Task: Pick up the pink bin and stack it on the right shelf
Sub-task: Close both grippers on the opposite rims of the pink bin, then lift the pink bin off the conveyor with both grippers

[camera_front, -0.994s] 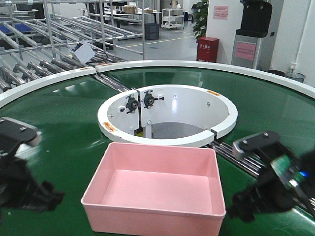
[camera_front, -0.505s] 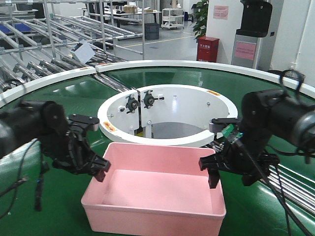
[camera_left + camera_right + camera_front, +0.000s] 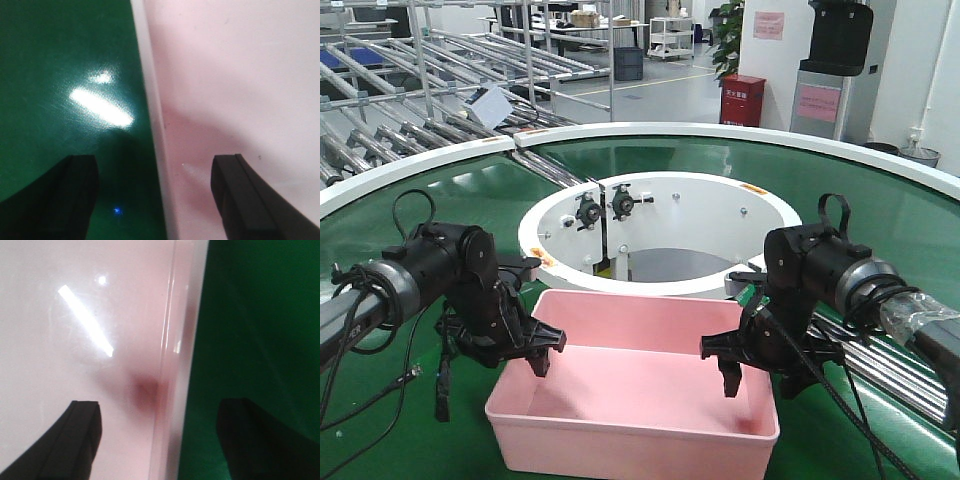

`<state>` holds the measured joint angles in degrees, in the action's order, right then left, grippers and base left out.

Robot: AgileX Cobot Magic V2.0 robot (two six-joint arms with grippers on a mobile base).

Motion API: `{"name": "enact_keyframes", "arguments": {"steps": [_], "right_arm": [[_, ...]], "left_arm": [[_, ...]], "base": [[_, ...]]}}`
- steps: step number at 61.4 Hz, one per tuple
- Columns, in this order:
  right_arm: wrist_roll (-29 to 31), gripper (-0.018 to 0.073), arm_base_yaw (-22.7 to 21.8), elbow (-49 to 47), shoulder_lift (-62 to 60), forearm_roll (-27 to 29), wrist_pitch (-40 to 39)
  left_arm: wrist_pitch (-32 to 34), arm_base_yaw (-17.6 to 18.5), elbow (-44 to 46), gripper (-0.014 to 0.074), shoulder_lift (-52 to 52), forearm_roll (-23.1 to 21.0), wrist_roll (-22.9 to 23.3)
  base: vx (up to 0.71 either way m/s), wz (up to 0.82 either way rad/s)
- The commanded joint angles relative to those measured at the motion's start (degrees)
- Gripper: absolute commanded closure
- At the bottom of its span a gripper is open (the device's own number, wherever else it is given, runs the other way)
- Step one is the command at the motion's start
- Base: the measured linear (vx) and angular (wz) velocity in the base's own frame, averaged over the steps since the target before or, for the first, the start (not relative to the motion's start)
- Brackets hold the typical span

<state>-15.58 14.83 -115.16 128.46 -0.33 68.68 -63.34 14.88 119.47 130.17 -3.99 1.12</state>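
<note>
The pink bin (image 3: pixel 630 385) rests on the green conveyor belt (image 3: pixel 440 200) at the front centre. My left gripper (image 3: pixel 525 358) is open and straddles the bin's left wall, one finger inside and one outside. In the left wrist view the gripper (image 3: pixel 155 165) has the bin's rim (image 3: pixel 150 100) between its spread fingers, not clamped. My right gripper (image 3: pixel 752 375) is open and straddles the right wall in the same way. The right wrist view shows that gripper (image 3: pixel 162 410) with the pink wall (image 3: pixel 170 315) between its fingers. The right shelf is out of view.
A white ring (image 3: pixel 660 230) with a round opening lies just behind the bin. Metal rollers (image 3: pixel 880 360) run along the right, under my right arm. Pipe racks (image 3: pixel 420 70) stand at the back left. A red cabinet (image 3: pixel 742 100) stands far behind.
Both arms have swung in from the lower corners to the bin's side walls and dropped, so each open gripper now straddles a wall. The bin has not moved.
</note>
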Motion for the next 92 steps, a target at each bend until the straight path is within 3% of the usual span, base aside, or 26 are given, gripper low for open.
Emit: {"name": "enact_keyframes", "arguments": {"steps": [1,9,24,39,50,63,75,84,92], "right_arm": [[-0.4,0.0111,0.0,-1.8,-3.2,-0.9,-1.9],[-2.7,0.0221,0.0,-1.8,-3.0,-1.4,-1.9],[-3.2,0.0414,0.0,-1.8,-3.2,-2.6,-1.9],[-3.2,0.0487,0.0,-1.8,-3.2,-2.5,-1.8],[-2.7,0.0488,0.0,-1.9,-4.3,-2.8,-2.6],[-4.7,0.0485,0.0,-1.8,-11.4,-5.4,-1.7],[-4.7,0.0485,2.2,0.3,-19.2,-10.1,1.1],[-9.4,0.0482,7.0,11.2,-27.6,-17.7,-1.7],[-10.4,0.048,9.0,21.9,-35.5,-16.6,-7.6]], "left_arm": [[2.0,0.3,1.9,0.0017,-3.3,0.0,1.1],[2.3,0.3,1.9,0.01,-3.3,0.3,2.4],[3.6,0.3,1.9,0.0346,-3.3,0.3,2.7],[3.7,0.3,1.9,0.0529,-3.2,0.7,2.7],[2.2,0.3,1.9,0.0573,-4.1,3.5,2.8],[-1.1,1.3,1.9,0.0572,-11.6,12.7,11.6],[-6.6,4.8,0.9,0.0571,-19.9,19.2,20.5],[-6.1,9.4,-7.0,0.0571,-27.5,23.8,24.8],[-1.7,13.8,-19.6,0.0571,-36.5,26.9,30.7]], "base": [[0.0,0.0],[0.0,0.0],[0.0,0.0],[0.0,0.0],[0.0,0.0],[0.0,0.0],[0.0,0.0],[0.0,0.0],[0.0,0.0]]}}
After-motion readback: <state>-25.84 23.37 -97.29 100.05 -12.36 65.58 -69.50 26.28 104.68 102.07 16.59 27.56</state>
